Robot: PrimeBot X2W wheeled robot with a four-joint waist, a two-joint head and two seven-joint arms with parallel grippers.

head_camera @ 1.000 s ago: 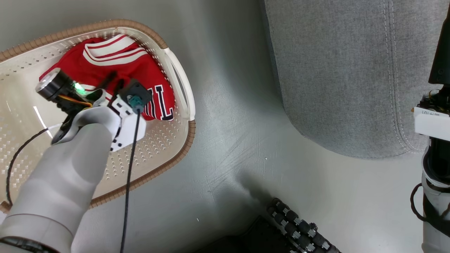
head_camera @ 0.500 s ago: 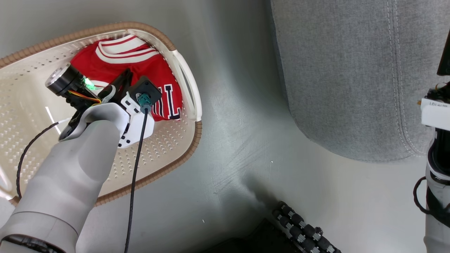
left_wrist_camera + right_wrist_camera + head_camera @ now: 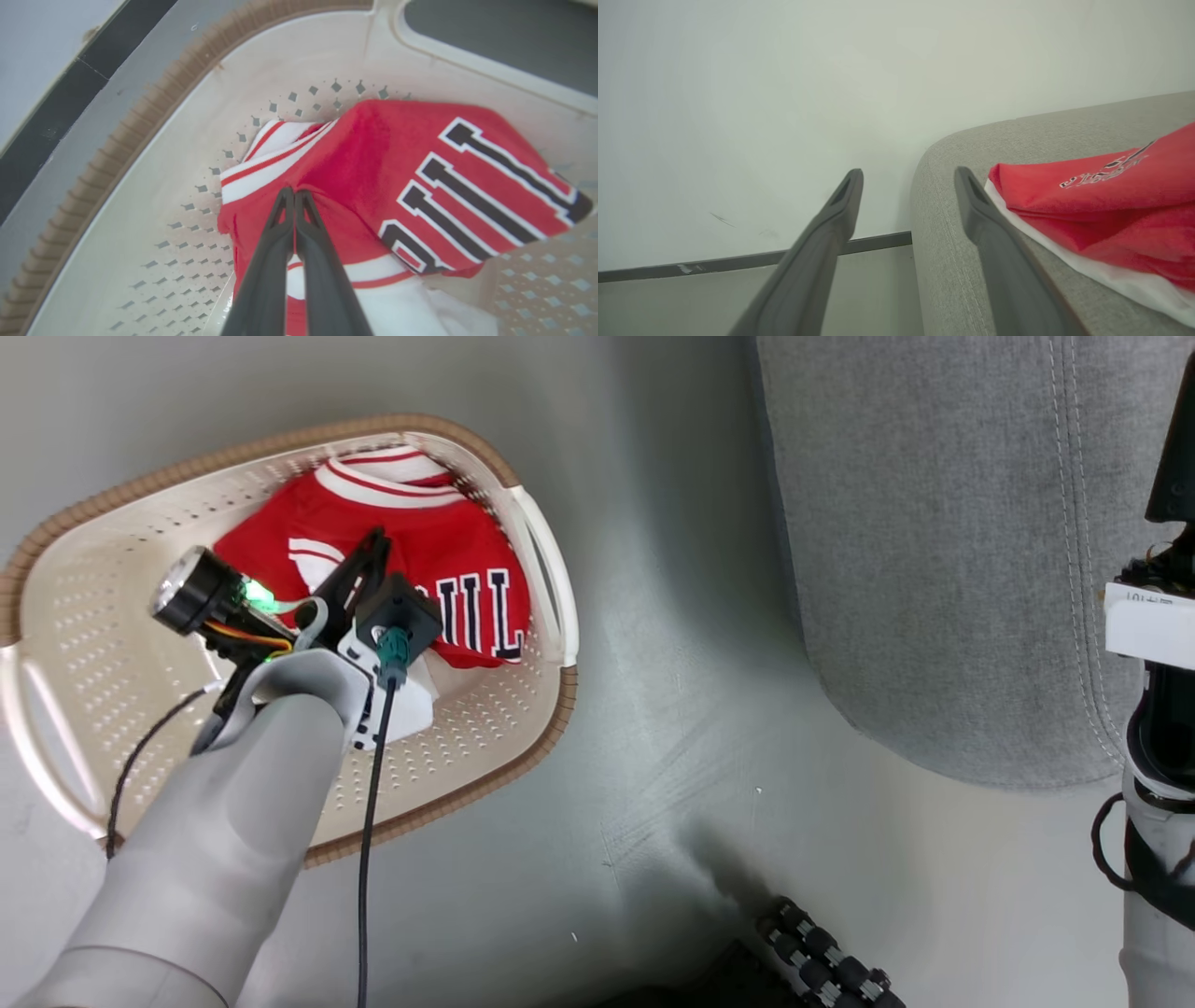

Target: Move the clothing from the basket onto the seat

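The red jersey (image 3: 448,551) with navy white-edged letters lies bunched at the right end of the cream basket (image 3: 112,644). My left gripper (image 3: 373,543) reaches down into the basket, shut on a fold of the jersey (image 3: 373,154) next to its white stripe trim; the gripper (image 3: 294,192) shows both fingers pressed together. The basket's perforated wall (image 3: 163,140) curves around it. My right gripper (image 3: 908,182) hangs open and empty beside the rounded edge of the grey seat (image 3: 1017,135). A second red garment (image 3: 1111,196) with small white print lies on that seat.
The seat (image 3: 934,523) fills the upper right, a strip of grey floor (image 3: 672,709) apart from the basket. My base's black rollers (image 3: 822,971) show at the bottom. A white wall with a dark baseboard (image 3: 738,261) stands behind the seat.
My left gripper's fingers have come together on the jersey, which is now pulled up so more letters show. The camera has shifted, sliding the whole scene right and down.
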